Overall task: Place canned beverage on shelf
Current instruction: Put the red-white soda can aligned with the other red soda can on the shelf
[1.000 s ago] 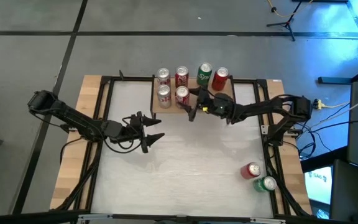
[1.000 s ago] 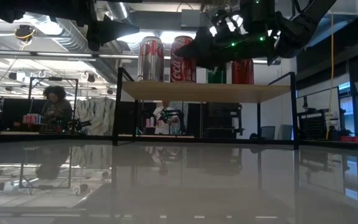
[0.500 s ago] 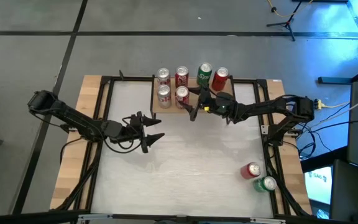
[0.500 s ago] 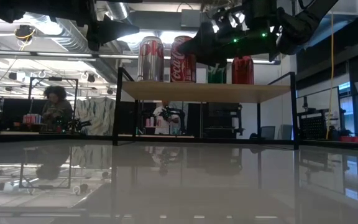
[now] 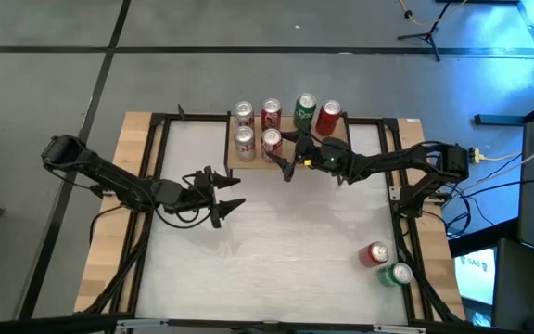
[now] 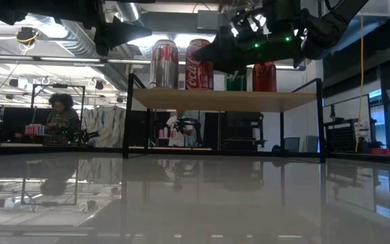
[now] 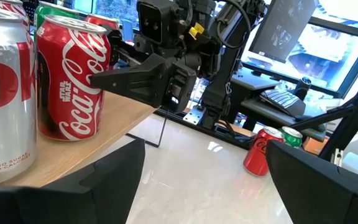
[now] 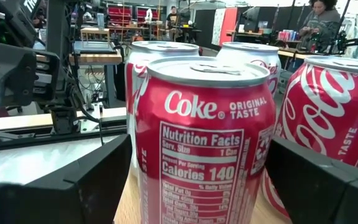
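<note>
Six cans stand on the shelf [image 5: 286,141] at the 12 o'clock edge of the table [image 5: 276,232]: two silver-and-red diet cans [image 5: 243,127] at its left end, two red cola cans [image 5: 271,128] beside them, then a green can [image 5: 305,109] and a red can [image 5: 329,117] along the back toward 1 o'clock. The front right part of the plank appears unfilled, as far as the overhead view shows past the arm.

The right gripper [image 5: 290,160] hovers at the shelf's front edge, just beside the front red cola can [image 8: 204,137], which fills its wrist camera between spread fingers [image 8: 316,186]. The jaws are released and clasp nothing; the can stands free on the wood.

The left gripper [image 5: 225,195] waits over the middle of the table, toward 9 o'clock from centre and well apart from the shelf, its jaws likewise parted and empty.

Two cans remain off the shelf: a red can [image 5: 375,253] and a green can [image 5: 398,274], standing just beside each other near the table's 4 o'clock corner, well apart from both grippers.

Judged from this, most of the job is done. What is left is fetching those two cans, probably a reach for the right arm, and setting them upright on the free stretch of plank without knocking the ones already placed.
</note>
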